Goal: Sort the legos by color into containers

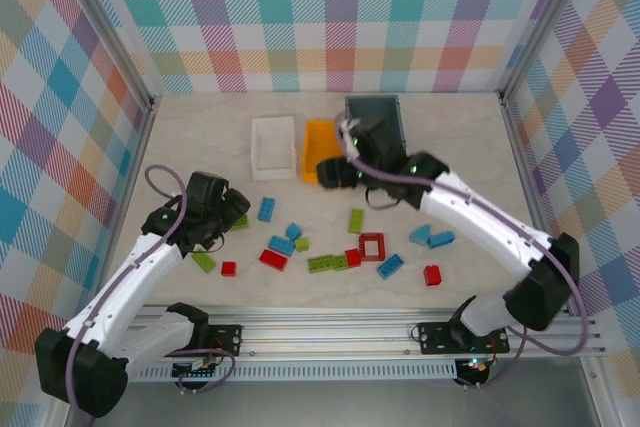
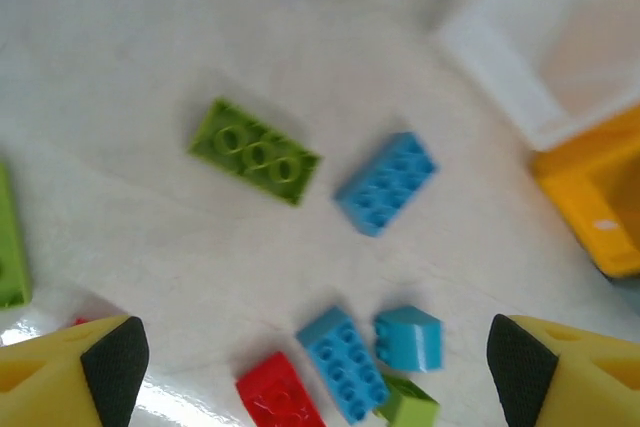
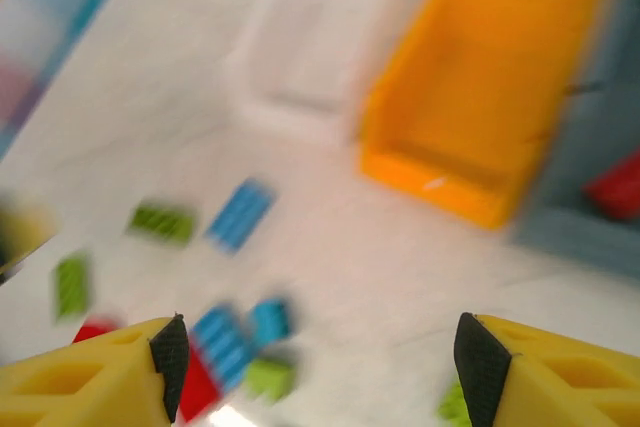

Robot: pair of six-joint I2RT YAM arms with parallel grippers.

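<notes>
Left gripper [image 2: 318,359]: jaws apart, empty; lime brick [image 2: 255,151] and blue brick [image 2: 386,183] mid-frame. Right gripper [image 3: 322,355]: jaws apart, empty, below orange bin [image 3: 480,97]. Grey bin [image 3: 575,222], right edge: seemingly one red brick [image 3: 615,187]. Legos [image 1: 325,263]: strewn lower centre.

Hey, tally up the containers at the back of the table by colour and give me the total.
white bin: 1
orange bin: 1
dark grey bin: 1
Total: 3 bins
</notes>
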